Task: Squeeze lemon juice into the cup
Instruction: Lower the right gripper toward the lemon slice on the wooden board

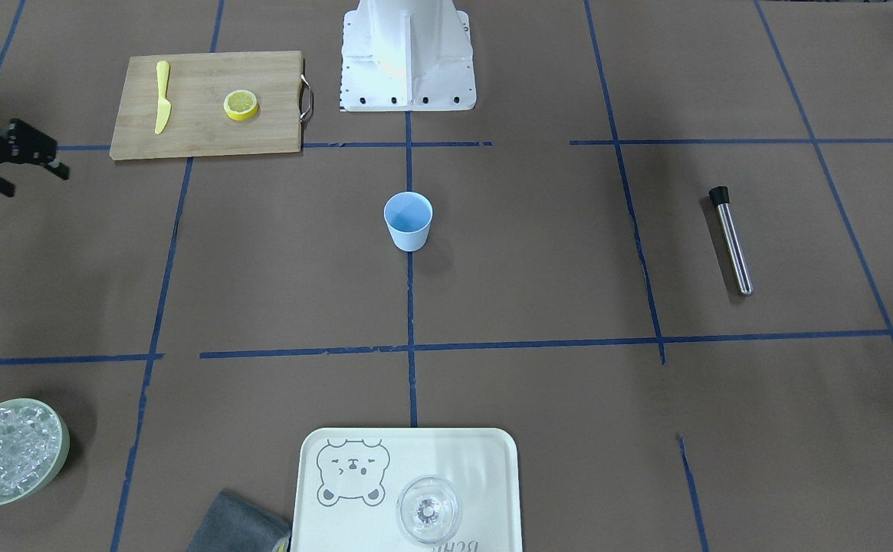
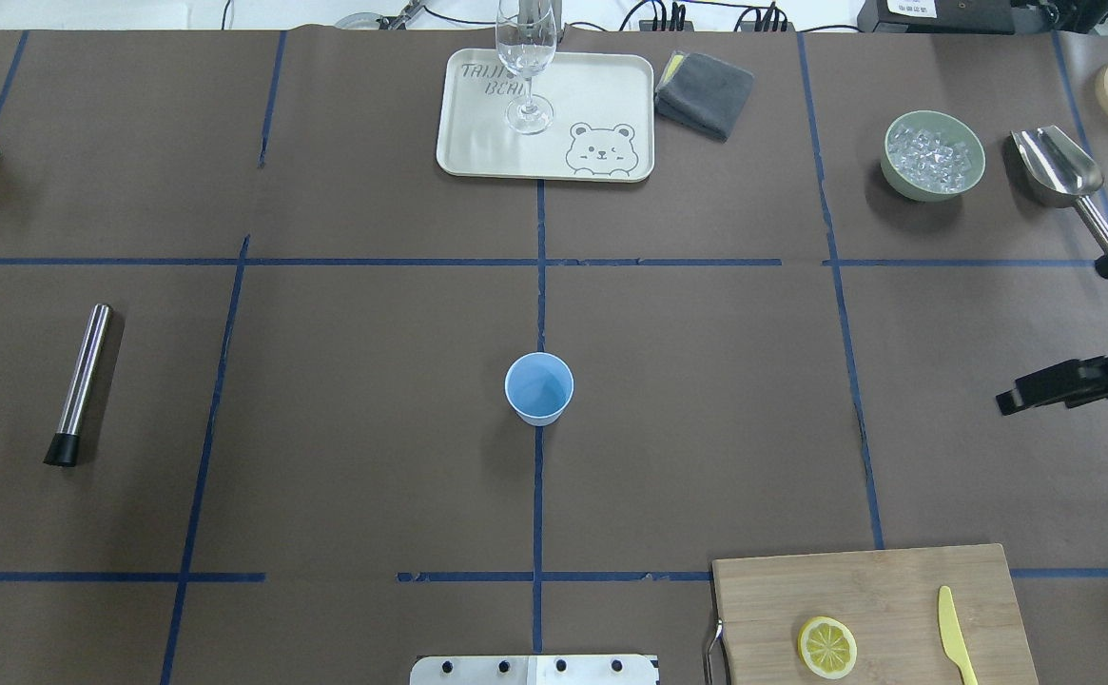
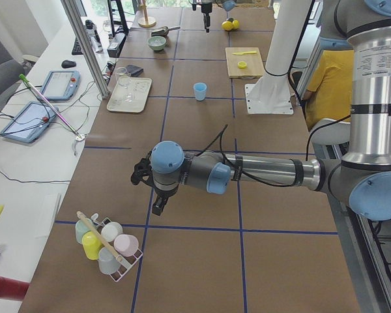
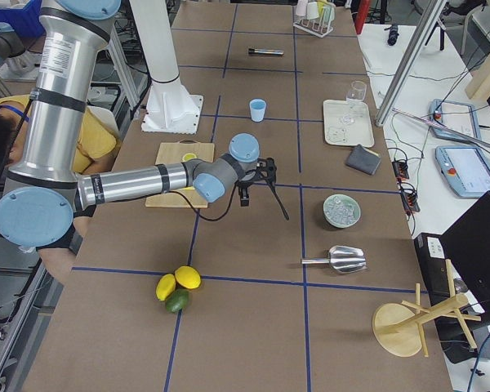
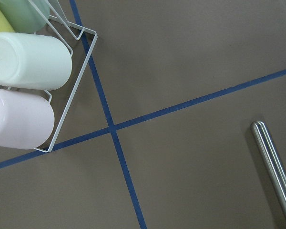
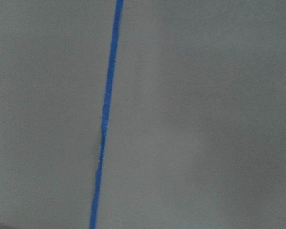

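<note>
Lemon slice (image 1: pixel 241 104): one. Blue cup (image 1: pixel 408 220): one. Yellow knife (image 1: pixel 162 96), cutting board (image 1: pixel 208 130), tray (image 1: pixel 461 460), wine glass (image 1: pixel 428 510), ice bowl (image 1: pixel 63 452), steel muddler (image 1: pixel 732 241): one each. Whole citrus (image 4: pixel 187 278) (lower left, right-side view): three, two yellow, one green.

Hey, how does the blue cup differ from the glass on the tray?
The cup is opaque, light blue, stemless; the glass is clear and stemmed. The cup stands on the table, the glass on the tray. Both are upright and look empty.
</note>
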### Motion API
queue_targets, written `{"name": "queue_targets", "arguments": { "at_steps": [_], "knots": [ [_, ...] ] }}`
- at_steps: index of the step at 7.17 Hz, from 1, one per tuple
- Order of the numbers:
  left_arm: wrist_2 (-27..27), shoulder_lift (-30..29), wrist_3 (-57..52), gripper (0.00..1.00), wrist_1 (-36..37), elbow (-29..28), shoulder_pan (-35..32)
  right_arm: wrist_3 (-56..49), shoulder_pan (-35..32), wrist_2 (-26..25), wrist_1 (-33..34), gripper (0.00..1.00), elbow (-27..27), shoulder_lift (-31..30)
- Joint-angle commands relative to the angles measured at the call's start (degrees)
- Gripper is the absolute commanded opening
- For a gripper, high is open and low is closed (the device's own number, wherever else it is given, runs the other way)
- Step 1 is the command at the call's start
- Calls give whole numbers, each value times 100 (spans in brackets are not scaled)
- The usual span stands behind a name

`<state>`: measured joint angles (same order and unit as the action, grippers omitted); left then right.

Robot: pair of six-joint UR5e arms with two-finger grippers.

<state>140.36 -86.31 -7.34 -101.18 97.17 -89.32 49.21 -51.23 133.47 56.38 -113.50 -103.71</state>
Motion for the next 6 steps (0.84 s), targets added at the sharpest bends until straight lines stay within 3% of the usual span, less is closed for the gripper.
{"name": "queue_targets", "arguments": {
  "at_steps": [1, 2, 3, 4, 6],
  "knots": [
    [0, 0, 14, 100, -7, -5, 20, 2318, 2294, -1738, -145, 100, -881, 131],
    [0, 0, 14, 100, -7, -5, 20, 2782, 3006, -2146, -93, 97, -1067, 140],
    [0, 0, 14, 100, -7, 13, 20, 3683, 3884, -3177, -66, 87, -1243, 132],
    [0, -8, 14, 100, -15, 22, 20, 3797, 4275, -3692, 187, 97, -1262, 175],
    [0, -8, 14, 100, -138, -4, 63, 3815, 4445, -3775, 479, 99, -1236, 237]
  ]
}}
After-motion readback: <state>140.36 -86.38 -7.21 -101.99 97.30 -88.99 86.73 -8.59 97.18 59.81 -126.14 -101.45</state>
